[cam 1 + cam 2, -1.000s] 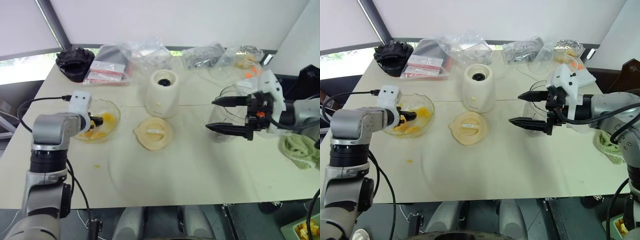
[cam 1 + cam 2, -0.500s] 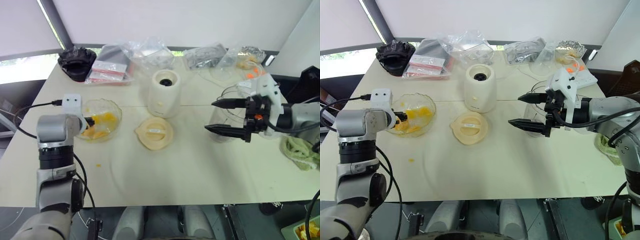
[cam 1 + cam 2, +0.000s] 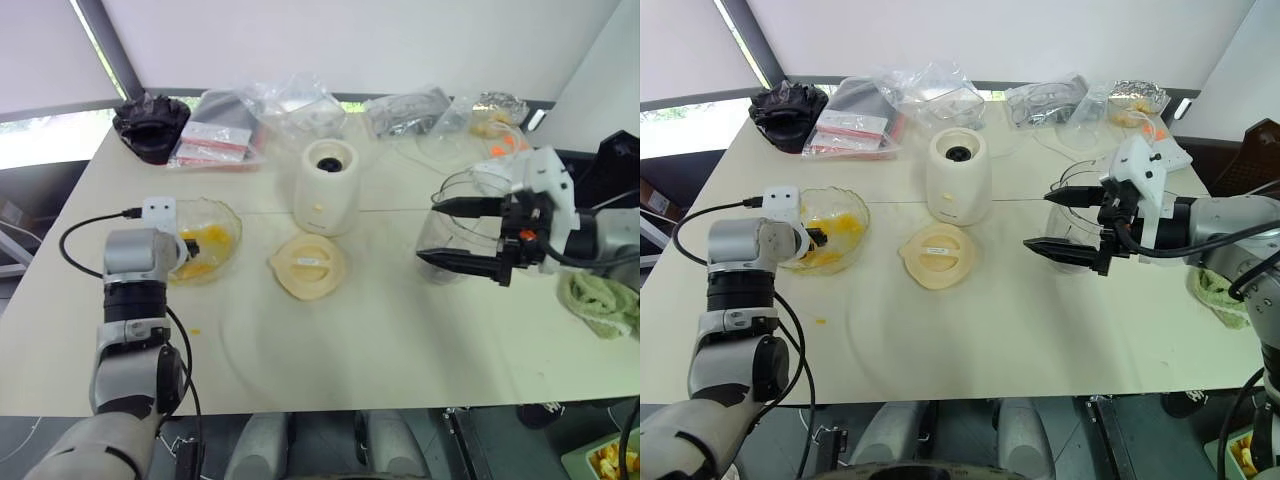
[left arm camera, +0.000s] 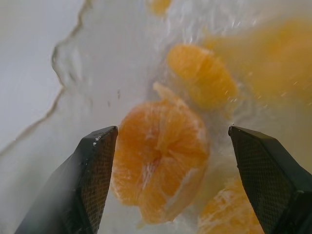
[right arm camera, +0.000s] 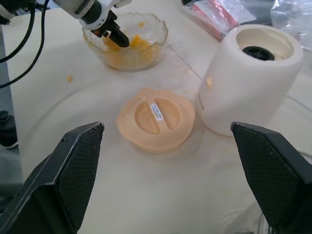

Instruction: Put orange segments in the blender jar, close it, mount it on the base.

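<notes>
Now both grippers' fingers are spread: left gripper [image 4: 170, 161] straddles orange segments [image 4: 161, 163], right gripper [image 3: 462, 233] holds nothing.

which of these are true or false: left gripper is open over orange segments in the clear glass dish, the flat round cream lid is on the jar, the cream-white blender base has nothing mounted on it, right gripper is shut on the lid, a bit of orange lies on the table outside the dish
1. The left gripper is open over orange segments in the shallow clear glass dish. True.
2. The flat round cream lid is on the tall clear plastic blender jar. False: it lies flat on the table, in front of the base.
3. The squat cream-white blender base has nothing mounted on it. True: its dark socket is bare.
4. The right gripper is shut on the lid. False: it is open and holds nothing, by the jar.
5. A bit of orange lies on the table outside the dish. True.
</notes>
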Controlling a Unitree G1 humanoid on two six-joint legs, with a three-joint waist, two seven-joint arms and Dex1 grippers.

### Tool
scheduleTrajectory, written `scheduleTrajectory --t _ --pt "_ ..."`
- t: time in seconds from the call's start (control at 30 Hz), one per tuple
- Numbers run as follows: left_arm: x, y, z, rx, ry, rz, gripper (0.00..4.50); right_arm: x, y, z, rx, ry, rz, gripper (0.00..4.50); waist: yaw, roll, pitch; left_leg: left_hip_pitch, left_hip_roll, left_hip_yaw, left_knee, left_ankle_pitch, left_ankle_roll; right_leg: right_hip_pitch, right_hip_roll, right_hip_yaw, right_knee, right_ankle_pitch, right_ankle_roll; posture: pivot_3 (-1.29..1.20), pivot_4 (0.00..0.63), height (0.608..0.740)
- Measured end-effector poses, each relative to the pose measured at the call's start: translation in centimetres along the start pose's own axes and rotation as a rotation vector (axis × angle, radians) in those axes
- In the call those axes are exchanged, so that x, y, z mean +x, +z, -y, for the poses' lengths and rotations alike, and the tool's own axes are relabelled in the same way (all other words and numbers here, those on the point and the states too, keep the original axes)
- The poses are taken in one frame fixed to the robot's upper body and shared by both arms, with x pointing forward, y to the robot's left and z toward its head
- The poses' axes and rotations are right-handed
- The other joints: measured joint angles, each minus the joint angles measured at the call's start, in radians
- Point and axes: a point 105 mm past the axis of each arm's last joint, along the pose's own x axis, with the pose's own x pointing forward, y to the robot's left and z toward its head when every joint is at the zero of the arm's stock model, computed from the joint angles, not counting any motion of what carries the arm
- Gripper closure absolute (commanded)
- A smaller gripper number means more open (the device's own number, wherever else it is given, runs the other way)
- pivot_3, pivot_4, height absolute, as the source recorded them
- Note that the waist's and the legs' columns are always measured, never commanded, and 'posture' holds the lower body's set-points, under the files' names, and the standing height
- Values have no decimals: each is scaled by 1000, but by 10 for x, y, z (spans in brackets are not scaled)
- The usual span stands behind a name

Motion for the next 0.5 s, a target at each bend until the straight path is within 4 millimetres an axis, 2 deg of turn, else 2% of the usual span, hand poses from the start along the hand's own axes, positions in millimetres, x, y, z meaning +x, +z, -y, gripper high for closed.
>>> scheduleTrajectory --t 0.4,0.5 --pt "7 -2 5 -38 8 -25 713 -2 -2 -1 -1 -27 -8 133 0 0 0 0 0 0 1 0 0 0 0 0 1 0 1 0 150 740" --pt "7 -1 6 -45 1 -29 1488 -2 -2 -1 -1 -32 -7 0 0 0 0 0 0 0 1 0 0 0 0 0 1 0 1 0 150 740"
